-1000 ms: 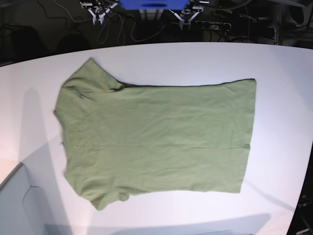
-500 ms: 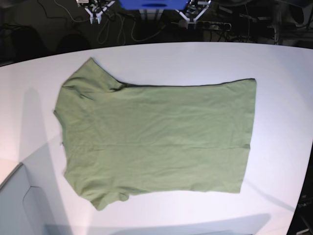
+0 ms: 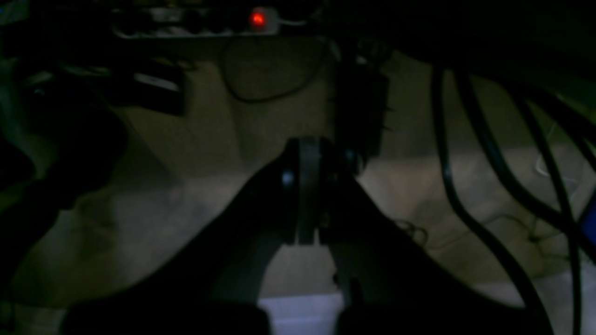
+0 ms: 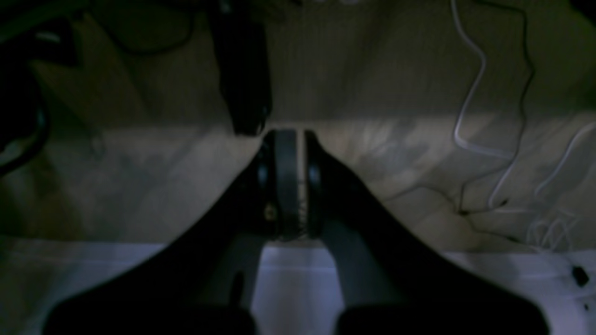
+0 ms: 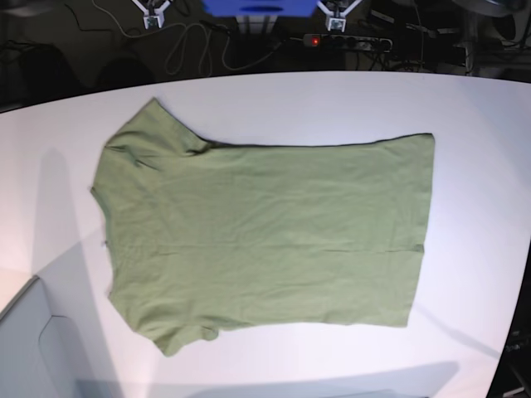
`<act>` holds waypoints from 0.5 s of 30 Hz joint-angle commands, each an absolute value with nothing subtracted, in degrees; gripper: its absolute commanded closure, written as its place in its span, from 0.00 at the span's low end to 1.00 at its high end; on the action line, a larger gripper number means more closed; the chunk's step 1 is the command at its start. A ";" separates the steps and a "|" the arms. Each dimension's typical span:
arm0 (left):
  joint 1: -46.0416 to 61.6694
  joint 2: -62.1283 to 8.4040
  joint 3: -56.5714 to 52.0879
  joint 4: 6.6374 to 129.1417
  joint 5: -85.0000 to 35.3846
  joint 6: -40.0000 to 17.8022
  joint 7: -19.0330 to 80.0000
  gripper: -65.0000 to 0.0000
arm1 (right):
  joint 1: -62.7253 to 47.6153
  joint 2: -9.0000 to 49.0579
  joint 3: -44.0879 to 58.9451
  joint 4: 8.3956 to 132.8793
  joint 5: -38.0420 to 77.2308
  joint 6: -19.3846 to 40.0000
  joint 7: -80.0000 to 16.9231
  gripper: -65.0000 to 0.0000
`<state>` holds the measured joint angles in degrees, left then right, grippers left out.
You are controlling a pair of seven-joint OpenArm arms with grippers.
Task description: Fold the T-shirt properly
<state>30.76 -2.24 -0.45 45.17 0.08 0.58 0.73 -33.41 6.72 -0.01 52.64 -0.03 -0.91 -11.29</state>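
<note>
Broadly, the T-shirt [image 5: 265,228] is spread flat across the white counter [image 5: 481,166], collar end toward the base view's left — soft and thin, it could be bunched or dragged askew if one layer alone is pinched. Both the left gripper [image 3: 308,195] and right gripper [image 4: 293,181] are pressed together, holding nothing, parked beyond the counter's far edge; no containers are seen.

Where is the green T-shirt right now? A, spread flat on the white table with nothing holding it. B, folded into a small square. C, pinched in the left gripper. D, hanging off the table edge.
A: in the base view the T-shirt lies spread flat on the white table, both sleeves out, with no gripper touching it.
</note>
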 commanded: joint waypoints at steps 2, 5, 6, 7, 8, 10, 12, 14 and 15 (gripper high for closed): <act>34.07 -2.07 -0.22 48.84 0.04 0.04 0.75 1.00 | -36.62 7.52 0.40 57.19 -0.13 0.04 -12.44 1.00; 37.23 -3.03 0.22 53.85 0.04 0.04 0.75 1.00 | -40.48 8.92 0.40 63.69 -0.13 0.04 -13.32 1.00; 38.55 -3.21 0.13 55.43 0.04 0.04 0.75 1.00 | -41.98 9.27 0.48 66.24 -0.13 0.04 -13.32 1.00; 39.60 -3.38 0.13 57.01 0.04 0.04 0.75 1.00 | -43.30 9.27 0.48 68.26 -0.13 0.04 -13.32 1.00; 40.66 -3.38 -0.04 58.86 0.04 0.04 0.75 1.00 | -44.62 9.45 0.48 70.37 -0.13 0.04 -13.32 1.00; 43.21 -3.47 -0.31 62.55 0.04 0.04 0.75 1.00 | -47.16 10.77 0.57 74.42 -0.13 0.04 -13.32 1.00; 45.67 -3.65 -0.31 67.21 0.04 0.04 0.75 1.00 | -49.80 11.65 0.57 78.81 -0.13 0.04 -13.32 1.00; 48.75 -4.53 -0.31 72.22 0.04 0.04 0.75 1.00 | -52.44 12.79 0.57 83.74 -0.13 0.04 -13.32 1.00; 50.07 -4.70 -0.31 75.03 0.04 0.04 0.75 1.00 | -53.85 13.85 0.57 86.20 -0.13 0.04 -13.32 1.00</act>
<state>49.23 -4.62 -0.23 74.67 0.19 0.05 1.93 -53.01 13.32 0.30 85.84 -0.16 -0.43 -14.22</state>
